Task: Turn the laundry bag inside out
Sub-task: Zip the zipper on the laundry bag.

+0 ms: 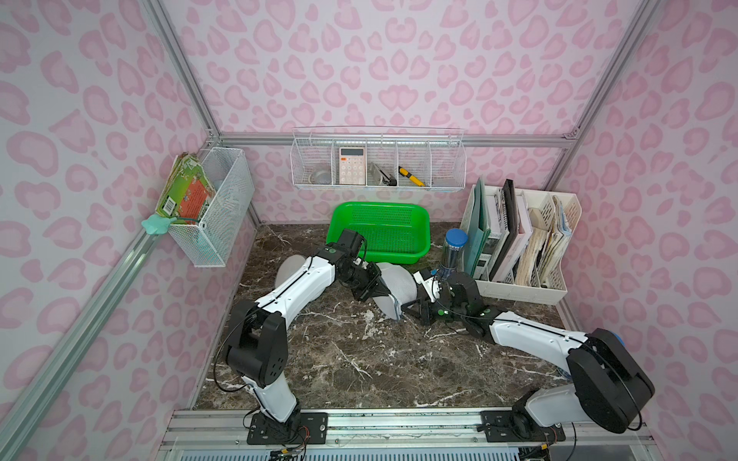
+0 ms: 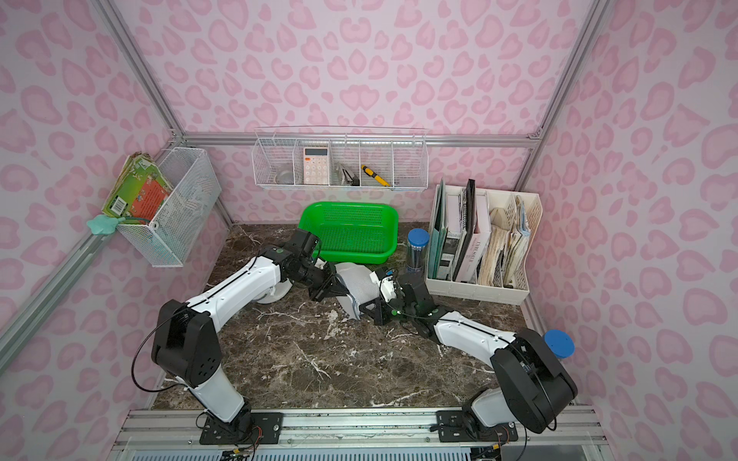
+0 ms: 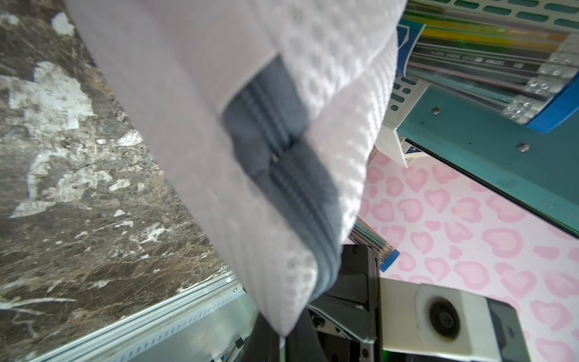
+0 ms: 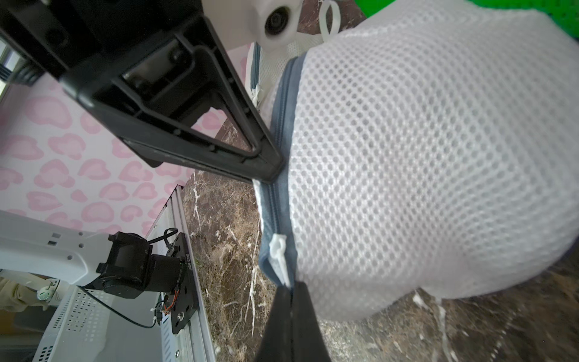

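In front of the green basket [image 1: 379, 205], my left gripper [image 4: 271, 174] and right gripper [image 4: 293, 291] were both pinched tight on the grey zipper edge [image 4: 283, 103] of the laundry bag [image 4: 423, 172].

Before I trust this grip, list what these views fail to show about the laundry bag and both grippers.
Left wrist view: laundry bag covers the tips of the left gripper.
Both top views: left arm hides most of a pale shape; possibly bag.
Right wrist view: right gripper cut off by the frame edge.
Bag's inside: no view shows it.
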Robot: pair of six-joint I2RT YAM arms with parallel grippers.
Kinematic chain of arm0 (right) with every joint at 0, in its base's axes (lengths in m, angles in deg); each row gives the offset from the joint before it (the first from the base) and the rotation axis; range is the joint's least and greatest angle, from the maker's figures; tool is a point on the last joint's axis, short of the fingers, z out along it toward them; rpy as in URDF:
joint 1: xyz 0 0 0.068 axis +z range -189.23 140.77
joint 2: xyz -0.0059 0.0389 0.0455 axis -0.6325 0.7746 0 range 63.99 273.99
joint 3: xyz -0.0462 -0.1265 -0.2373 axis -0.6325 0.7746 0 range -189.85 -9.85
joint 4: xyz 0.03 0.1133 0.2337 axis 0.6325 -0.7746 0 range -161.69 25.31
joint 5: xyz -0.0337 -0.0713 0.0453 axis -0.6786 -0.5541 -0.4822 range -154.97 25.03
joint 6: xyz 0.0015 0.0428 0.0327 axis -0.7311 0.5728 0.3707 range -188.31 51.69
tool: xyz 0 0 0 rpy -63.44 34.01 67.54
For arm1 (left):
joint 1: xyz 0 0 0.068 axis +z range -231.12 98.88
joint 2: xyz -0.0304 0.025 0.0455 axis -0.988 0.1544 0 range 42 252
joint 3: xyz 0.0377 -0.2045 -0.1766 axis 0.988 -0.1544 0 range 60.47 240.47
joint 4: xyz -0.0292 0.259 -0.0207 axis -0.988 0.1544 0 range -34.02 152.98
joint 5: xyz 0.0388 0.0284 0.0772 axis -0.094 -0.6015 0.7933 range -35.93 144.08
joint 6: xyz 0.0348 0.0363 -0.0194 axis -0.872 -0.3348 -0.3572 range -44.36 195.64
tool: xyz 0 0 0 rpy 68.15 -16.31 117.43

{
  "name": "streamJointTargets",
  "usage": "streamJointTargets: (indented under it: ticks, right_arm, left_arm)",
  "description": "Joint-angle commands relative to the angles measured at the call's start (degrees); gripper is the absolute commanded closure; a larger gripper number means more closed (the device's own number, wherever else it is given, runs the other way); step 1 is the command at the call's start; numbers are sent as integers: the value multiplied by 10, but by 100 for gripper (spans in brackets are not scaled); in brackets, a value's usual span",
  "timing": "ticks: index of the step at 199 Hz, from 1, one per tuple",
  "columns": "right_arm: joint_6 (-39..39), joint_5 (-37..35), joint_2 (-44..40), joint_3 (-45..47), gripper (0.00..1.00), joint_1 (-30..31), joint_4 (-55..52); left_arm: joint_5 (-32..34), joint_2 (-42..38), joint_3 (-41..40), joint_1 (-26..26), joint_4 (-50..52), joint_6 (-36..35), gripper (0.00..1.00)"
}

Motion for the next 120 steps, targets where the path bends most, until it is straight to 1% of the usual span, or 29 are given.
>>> streamJointTargets:
  ticks: [1, 39, 48, 63, 81, 120]
  right_arm:
    - [1, 8, 0, 10, 100, -1, -124]
    - [16, 30, 3, -1, 100, -4, -107]
    - [22, 36, 5, -5, 90, -7, -101]
    - [34, 44, 4, -7, 83, -13, -89]
    - [42, 45, -2, -8, 64, -18, -87]
    - [54, 45, -17, -7, 61, -20, -80]
  left_arm:
    - [47, -12, 3, 18, -87, 22, 100]
    - [31, -5, 0, 0, -108, 8, 100]
    - [27, -4, -6, -6, -117, 8, 100]
    - [25, -1, -15, -16, -128, 9, 100]
    - [20, 1, -27, -21, -138, 16, 100]
    - [17, 1, -32, -23, -150, 21, 100]
